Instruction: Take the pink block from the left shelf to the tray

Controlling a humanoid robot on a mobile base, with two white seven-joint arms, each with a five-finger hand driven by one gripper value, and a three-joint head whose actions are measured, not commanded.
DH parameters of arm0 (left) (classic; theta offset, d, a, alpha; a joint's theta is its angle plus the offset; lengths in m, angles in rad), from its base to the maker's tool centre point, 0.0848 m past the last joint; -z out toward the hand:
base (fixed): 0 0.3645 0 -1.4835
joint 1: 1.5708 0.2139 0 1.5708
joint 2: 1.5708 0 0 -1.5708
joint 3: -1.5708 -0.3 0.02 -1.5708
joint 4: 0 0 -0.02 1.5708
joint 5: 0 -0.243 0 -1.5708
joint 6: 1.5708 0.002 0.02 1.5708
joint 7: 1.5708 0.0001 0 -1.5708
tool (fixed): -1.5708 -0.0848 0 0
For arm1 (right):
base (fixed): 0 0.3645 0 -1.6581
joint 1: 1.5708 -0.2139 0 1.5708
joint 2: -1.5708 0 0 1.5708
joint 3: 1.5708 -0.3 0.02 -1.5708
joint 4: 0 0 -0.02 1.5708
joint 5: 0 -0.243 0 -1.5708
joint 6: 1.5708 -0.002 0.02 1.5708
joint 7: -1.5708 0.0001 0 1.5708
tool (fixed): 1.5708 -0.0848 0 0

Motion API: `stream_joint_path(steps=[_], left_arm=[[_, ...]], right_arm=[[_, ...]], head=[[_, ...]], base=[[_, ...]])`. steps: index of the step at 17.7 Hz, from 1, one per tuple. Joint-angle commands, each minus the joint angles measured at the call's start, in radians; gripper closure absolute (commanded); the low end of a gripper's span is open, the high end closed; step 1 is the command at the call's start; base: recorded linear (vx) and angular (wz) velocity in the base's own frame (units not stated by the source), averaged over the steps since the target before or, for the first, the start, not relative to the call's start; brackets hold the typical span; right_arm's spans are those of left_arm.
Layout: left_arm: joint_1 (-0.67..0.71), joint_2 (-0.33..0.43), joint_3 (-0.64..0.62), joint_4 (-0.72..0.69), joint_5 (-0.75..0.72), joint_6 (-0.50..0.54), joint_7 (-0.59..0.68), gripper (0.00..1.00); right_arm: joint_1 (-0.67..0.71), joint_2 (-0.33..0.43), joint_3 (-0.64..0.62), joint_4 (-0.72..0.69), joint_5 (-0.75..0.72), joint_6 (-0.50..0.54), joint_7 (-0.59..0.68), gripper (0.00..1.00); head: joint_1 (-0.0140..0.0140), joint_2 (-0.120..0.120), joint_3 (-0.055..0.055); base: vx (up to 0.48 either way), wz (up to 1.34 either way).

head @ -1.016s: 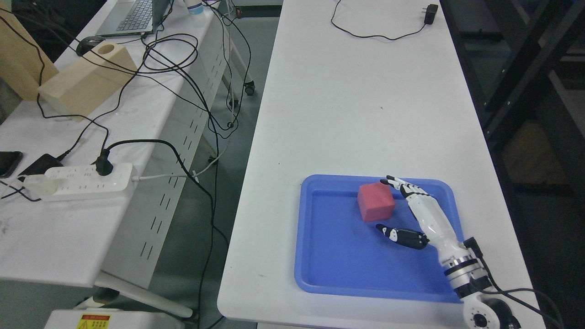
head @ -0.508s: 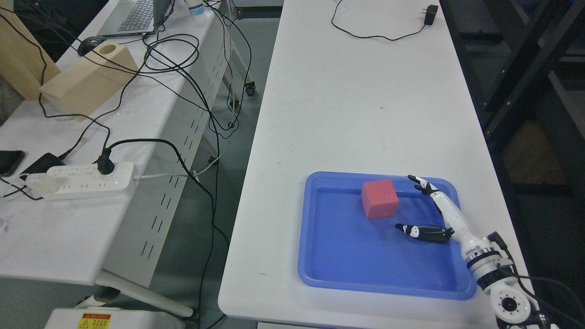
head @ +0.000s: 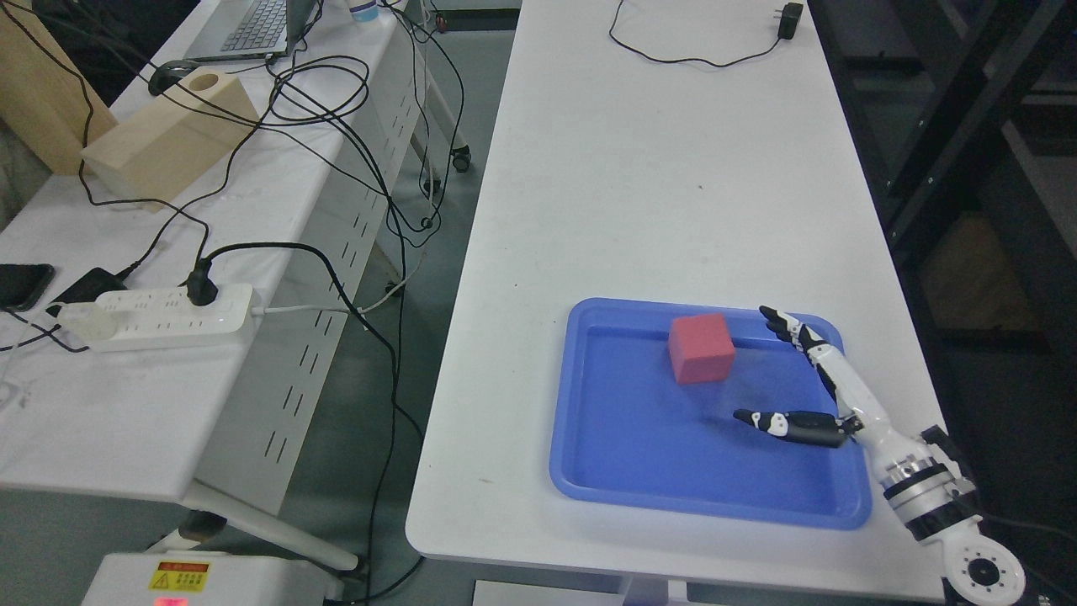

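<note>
Step in hand: the release is judged done, and the right hand (head: 820, 383) is to be drawn clear of the tray (head: 639, 471).
Retreat path: a lift straight up and then out over the tray's right rim is advised, so that the pink block (head: 701, 348) is not brushed by the thumb.
Finger state: the fingers (head: 791, 328) are held straight and spread well apart from the thumb; nothing is gripped, and a clear gap is seen between them and the block.
Point of care: the thumb is stretched low over the tray floor, so a sideways sweep toward the block is best avoided.
Block place: the block is set inside the tray, near the far rim and a little right of the tray's middle, with the tray itself at the near right corner of the tabletop (head: 656, 168).
Block look: a small cube, reddish pink, matte, with soft edges; it is seated flat on one face and turned slightly against the tray's rims.
Handling judged: the surface looks like foam, so it is probably light and easily nudged.
Left hand: not seen.
</note>
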Motion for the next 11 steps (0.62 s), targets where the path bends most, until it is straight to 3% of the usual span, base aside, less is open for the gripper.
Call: stream_joint_path(steps=[1,7,11], left_arm=[[-0.029,0.017,0.0,-0.017,0.0,0.0,0.001,0.0],[-0.029,0.017,0.0,-0.017,0.0,0.0,0.001,0.0],[-0.029,0.017,0.0,-0.017,0.0,0.0,0.001,0.0]], right_arm=[[0.006,0.004,-0.04,-0.007,-0.53,-0.06,-0.025,0.02],[0.015,-0.007,-0.04,-0.005,-0.513,-0.048,-0.054,0.02],[0.032,-0.039,-0.042,-0.005,-0.403,0.013,-0.056,0.02]], head=[[0.0,0.0,0.0],[0.0,0.0,0.0],[0.0,0.0,0.0]], base=[[-0.082,0.0],[-0.101,-0.02],[-0.138,-0.02]])
